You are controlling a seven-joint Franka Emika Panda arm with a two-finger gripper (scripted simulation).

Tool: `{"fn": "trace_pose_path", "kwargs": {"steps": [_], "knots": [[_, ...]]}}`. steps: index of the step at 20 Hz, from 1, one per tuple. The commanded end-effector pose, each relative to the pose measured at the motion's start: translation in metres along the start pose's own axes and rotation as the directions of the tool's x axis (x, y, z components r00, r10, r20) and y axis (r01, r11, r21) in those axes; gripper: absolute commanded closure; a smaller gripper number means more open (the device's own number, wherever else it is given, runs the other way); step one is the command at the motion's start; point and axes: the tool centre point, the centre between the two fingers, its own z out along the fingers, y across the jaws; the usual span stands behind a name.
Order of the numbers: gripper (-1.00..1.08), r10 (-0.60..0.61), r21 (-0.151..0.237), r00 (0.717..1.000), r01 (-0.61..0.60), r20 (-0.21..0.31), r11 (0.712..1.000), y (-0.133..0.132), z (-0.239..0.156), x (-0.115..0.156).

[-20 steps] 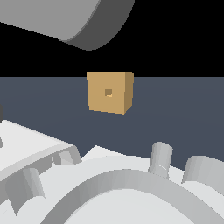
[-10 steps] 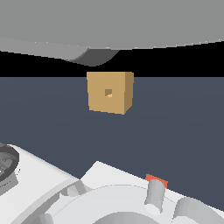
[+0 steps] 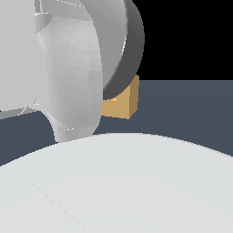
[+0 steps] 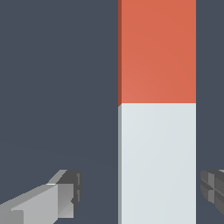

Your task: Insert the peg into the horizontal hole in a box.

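In the wrist view the peg [image 4: 157, 111] lay flat on the dark table [image 4: 57, 87], with its orange-red part and its pale grey-white part meeting at a straight seam about the middle of the picture. Both long edges of the peg were sharp and parallel. The gripper [image 4: 142, 192] was spread wide: one grey finger [image 4: 48, 201] stood well apart from one long edge of the peg, w/ bare table between, and the other finger [image 4: 214, 190] was just beside the opposite edge, a narrow strip of table showing between them. No pad touched the peg, so it was not held. There was much free room on the side of the first finger, little on the other side.

In the exterior view the arm [image 3: 68, 68] and a big pale rounded part of the robot filled most of the picture. Only one corner of the box [image 3: 125, 103] showed behind the arm, near the middle, resting on the table. Its hole was covered by the arm, so I could not tell its position. The peg was not visible in this view. To the exterior view's right of the box the table was open.
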Motion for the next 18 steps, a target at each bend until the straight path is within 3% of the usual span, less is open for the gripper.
{"fn": "trace_pose_path", "kwargs": {"steps": [1, 18], "knots": [[1.08, 0.0, -0.002, 1.0, 0.0, 0.0, 1.0, 0.0011, -0.0003, 0.0001], [1.08, -0.003, -0.001, 1.0, 0.003, 0.0, 1.0, -0.0056, -0.0023, 0.0087]]}}
